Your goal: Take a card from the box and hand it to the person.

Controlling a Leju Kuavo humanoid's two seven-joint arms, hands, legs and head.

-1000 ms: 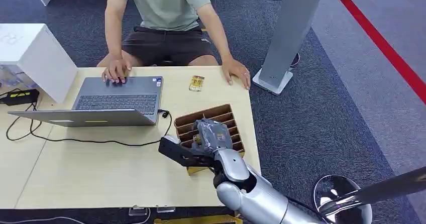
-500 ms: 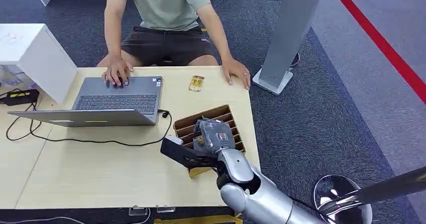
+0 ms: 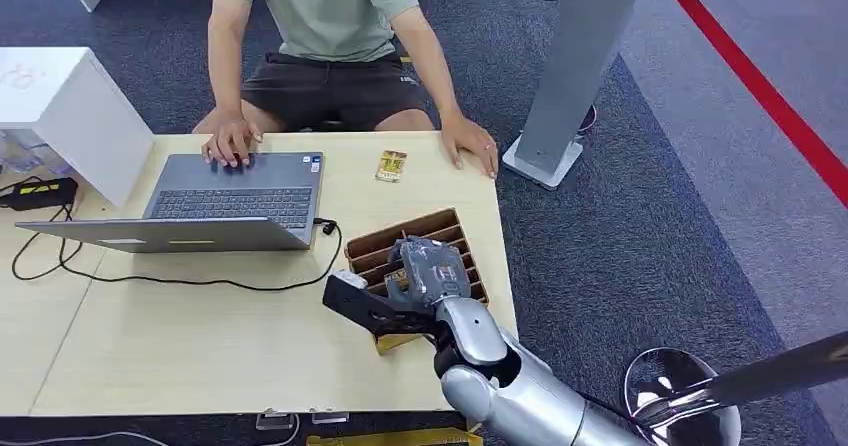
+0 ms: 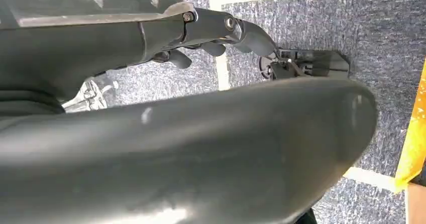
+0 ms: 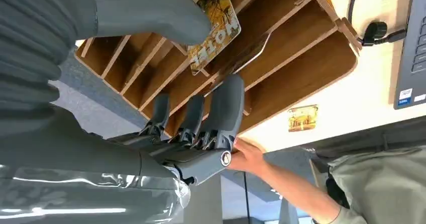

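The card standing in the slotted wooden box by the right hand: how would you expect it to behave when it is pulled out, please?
The card looks thin and flat, so probably light and fairly stiff. Its printed face seems glossy, so it may slip between the right hand's smooth fingers. Leaning in a narrow slot of the box, it could catch on a divider if drawn out at an angle.

Open grey laptop (image 3: 235,198) with black cable (image 3: 180,280) beside white box (image 3: 70,116) on table (image 3: 200,336).

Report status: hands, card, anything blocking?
Right hand over the slotted box, thumb on a card standing in it. Left hand hangs empty. Path to person's hand clear.
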